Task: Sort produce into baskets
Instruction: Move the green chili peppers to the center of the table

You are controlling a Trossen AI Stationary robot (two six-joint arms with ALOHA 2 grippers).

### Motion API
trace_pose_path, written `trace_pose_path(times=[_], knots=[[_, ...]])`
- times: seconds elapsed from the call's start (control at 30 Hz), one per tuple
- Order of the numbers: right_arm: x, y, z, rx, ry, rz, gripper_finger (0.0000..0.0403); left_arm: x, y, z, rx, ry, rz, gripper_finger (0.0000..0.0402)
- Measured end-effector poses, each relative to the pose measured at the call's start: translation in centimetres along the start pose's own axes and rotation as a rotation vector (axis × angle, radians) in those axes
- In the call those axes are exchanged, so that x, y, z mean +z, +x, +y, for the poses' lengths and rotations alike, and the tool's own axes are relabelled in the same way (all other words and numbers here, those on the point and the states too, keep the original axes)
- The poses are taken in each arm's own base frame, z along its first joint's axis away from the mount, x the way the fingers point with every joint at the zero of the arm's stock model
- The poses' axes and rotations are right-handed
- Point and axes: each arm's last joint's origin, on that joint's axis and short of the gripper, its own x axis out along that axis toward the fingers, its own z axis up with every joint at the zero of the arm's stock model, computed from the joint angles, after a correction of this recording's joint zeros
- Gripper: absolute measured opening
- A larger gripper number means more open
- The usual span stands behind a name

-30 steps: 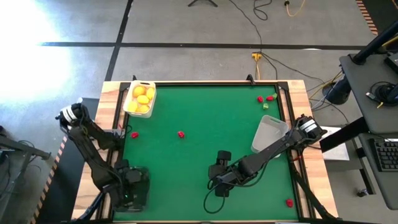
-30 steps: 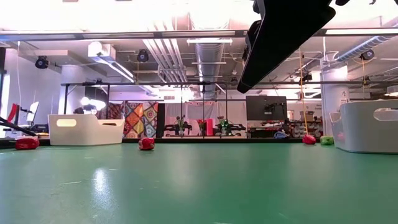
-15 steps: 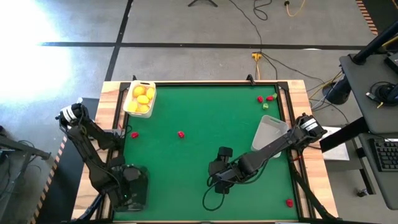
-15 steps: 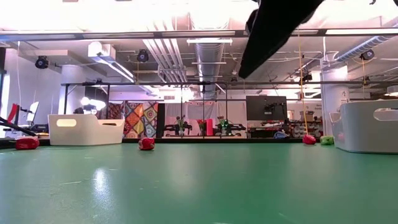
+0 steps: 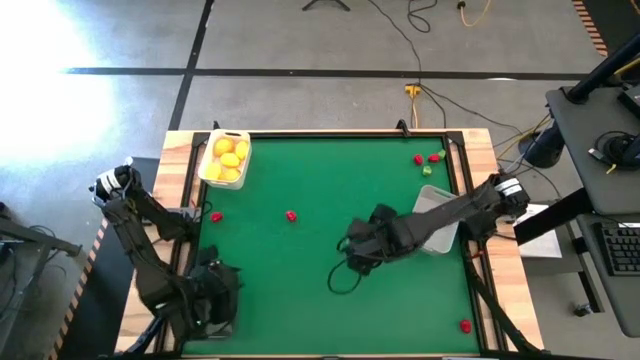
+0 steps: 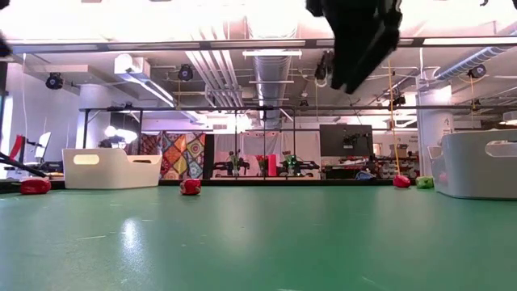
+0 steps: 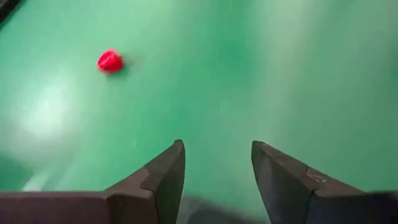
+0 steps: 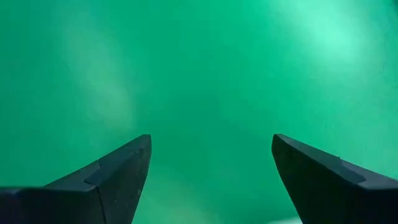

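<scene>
Red produce is lying scattered in the high view: one red piece (image 5: pixel 291 215) is sitting mid-table, nearer the right gripper (image 5: pixel 356 250) than the left gripper (image 5: pixel 212 290). Low view is showing that piece (image 6: pixel 191 186) beyond the raised gripper. Both wrist views are showing jaws standing apart, holding nothing; the same red piece (image 7: pixel 110 61) is lying ahead of the left one.

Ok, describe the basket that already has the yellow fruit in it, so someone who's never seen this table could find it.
Start at the green table and go to its far left corner. The white basket sits there, flat on the table by the wooden edge. It alone holds yellow fruit; the pale basket on the right side shows none.
</scene>
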Motion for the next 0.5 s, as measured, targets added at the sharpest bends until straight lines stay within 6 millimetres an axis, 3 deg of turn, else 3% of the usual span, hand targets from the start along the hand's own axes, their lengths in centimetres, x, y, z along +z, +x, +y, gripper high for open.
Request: trace_pose_path(times=[0.1, 0.3, 0.5], knots=[[0.5, 0.1, -2.8, -0.102, 0.100, 0.081, 0.0316, 1.3, 1.5, -0.3, -0.027, -0.053, -0.030, 0.0160], [2.1, 1.7, -8.4, -0.265, 0.280, 0.254, 0.0297, 4.7, 5.4, -1.0, -0.119, 0.040, -0.187, 0.0130], [3.4, 4.6, -15.7, -0.320, 0.390, 0.446, 0.0284, 9.5, 10.6, 1.7, -0.217, 0.124, -0.527, 0.0098]])
